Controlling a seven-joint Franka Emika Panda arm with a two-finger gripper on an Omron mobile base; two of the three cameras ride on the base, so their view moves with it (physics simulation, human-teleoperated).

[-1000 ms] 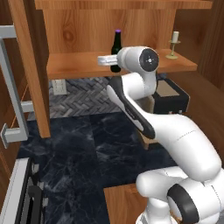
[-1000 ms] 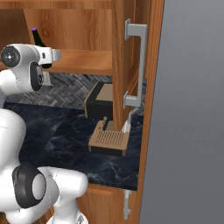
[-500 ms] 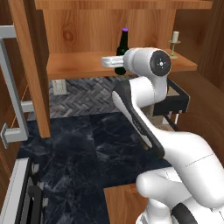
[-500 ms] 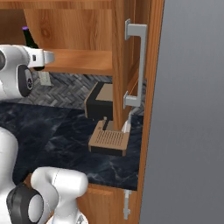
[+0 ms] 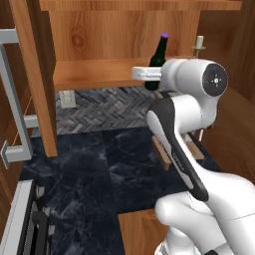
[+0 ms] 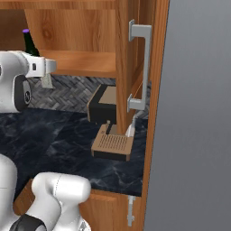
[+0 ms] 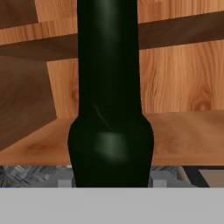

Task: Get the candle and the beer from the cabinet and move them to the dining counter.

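The beer (image 7: 110, 100) is held in the gripper, off the cabinet's (image 5: 119, 30) wooden inner shelf (image 5: 94, 74), its long axis tilted, purple cap leaning right in the left base view. In the hand view the dark green bottle sits dead centre and very close, so it lies straight ahead of the gripper (image 5: 155, 82). The bottle's body hides the finger tips; the jaws are clamped on it. In the left base view the candle (image 5: 198, 44) stands on the shelf, at about three o'clock from the bottle, apart from it. I judge the bottle the nearer target.
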